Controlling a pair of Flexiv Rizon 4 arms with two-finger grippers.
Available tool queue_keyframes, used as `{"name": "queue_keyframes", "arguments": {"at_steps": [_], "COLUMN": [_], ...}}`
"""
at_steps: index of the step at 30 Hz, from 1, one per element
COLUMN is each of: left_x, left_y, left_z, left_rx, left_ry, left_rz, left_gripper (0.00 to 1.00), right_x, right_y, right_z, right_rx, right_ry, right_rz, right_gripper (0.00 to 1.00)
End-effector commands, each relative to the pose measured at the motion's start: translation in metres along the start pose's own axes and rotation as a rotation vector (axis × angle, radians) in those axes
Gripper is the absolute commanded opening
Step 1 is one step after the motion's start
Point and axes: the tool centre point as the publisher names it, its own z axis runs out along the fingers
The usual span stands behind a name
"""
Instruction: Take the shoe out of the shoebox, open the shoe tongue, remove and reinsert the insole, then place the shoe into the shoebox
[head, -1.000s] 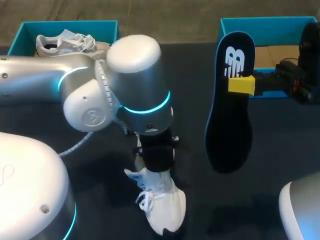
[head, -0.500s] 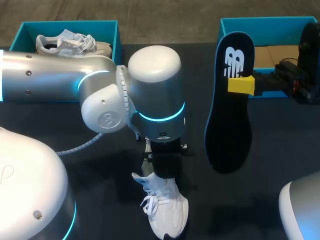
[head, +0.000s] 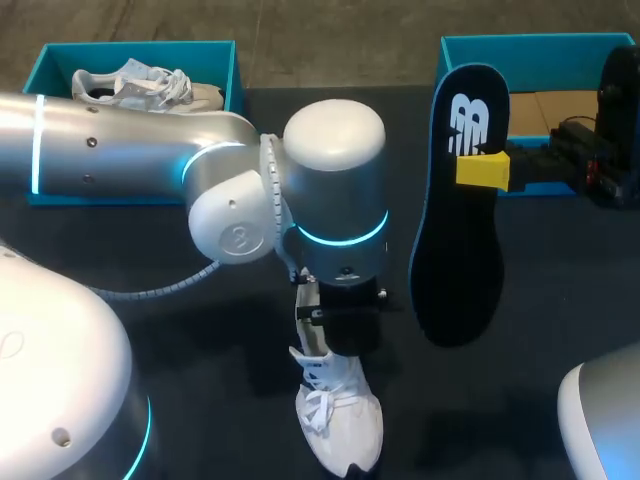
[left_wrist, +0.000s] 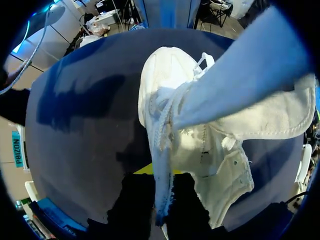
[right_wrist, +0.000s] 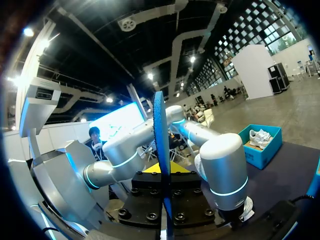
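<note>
A white lace-up shoe (head: 345, 430) lies on the dark table near its front edge, toe toward me. My left gripper (head: 335, 335) stands over its heel end, shut on a thin edge of the shoe's upper. From the left wrist the shoe (left_wrist: 170, 90) stretches ahead of the left gripper (left_wrist: 161, 200), its fabric pinched between the black fingers. My right gripper (head: 482, 168) holds a black insole (head: 462, 250) upright in the air at the right. From the right wrist the insole (right_wrist: 158, 130) shows edge-on between the fingers of the right gripper (right_wrist: 164, 185).
A teal shoebox (head: 225, 60) at the back left holds a second white shoe (head: 140, 85). Another teal shoebox (head: 545, 45) with a cardboard floor stands at the back right, behind the insole. My left arm's big joint (head: 335, 190) hangs over the table's middle.
My left arm has swung to the right and dragged the white shoe with it, to the right and a little nearer the front edge. The right arm and insole kept still.
</note>
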Motion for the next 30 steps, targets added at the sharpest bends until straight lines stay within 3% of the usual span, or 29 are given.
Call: {"name": "queue_keyframes", "arguments": {"at_steps": [1,3,4,6,7,13,22,30], "left_x": [0.0,-0.001,-0.001,-0.002,-0.002,-0.001,0.002,0.01], "left_y": [0.001,0.002,0.003,0.004,0.005,0.009,0.011,0.013], "left_z": [-0.002,-0.004,-0.005,-0.008,-0.011,-0.031,-0.089,-0.116], "left_rx": [-0.008,-0.005,-0.006,-0.012,-0.014,-0.037,-0.121,-0.139], "left_ry": [-0.012,-0.019,-0.023,-0.034,-0.043,-0.125,-0.407,-0.583], "left_rz": [-0.002,-0.001,-0.003,-0.009,-0.011,-0.028,-0.044,-0.043], "left_gripper": [0.42,0.49,0.75,0.95,1.0,1.0,1.0,1.0], "right_x": [0.009,0.009,0.009,0.009,0.009,0.009,0.009,0.009], "right_y": [0.0,0.0,0.0,0.0,0.0,0.0,0.0,0.0], "right_z": [0.009,0.009,0.009,0.009,0.009,0.009,0.009,0.009], "right_rx": [-0.008,-0.008,-0.008,-0.008,-0.008,-0.008,-0.008,-0.008], "right_ry": [-0.183,-0.183,-0.183,-0.183,-0.183,-0.183,-0.183,-0.183], "right_rz": [0.0,0.0,0.0,0.0,0.0,0.0,0.0,0.0], "right_gripper": [0.0,0.0,0.0,0.0,0.0,0.0,0.0,0.0]}}
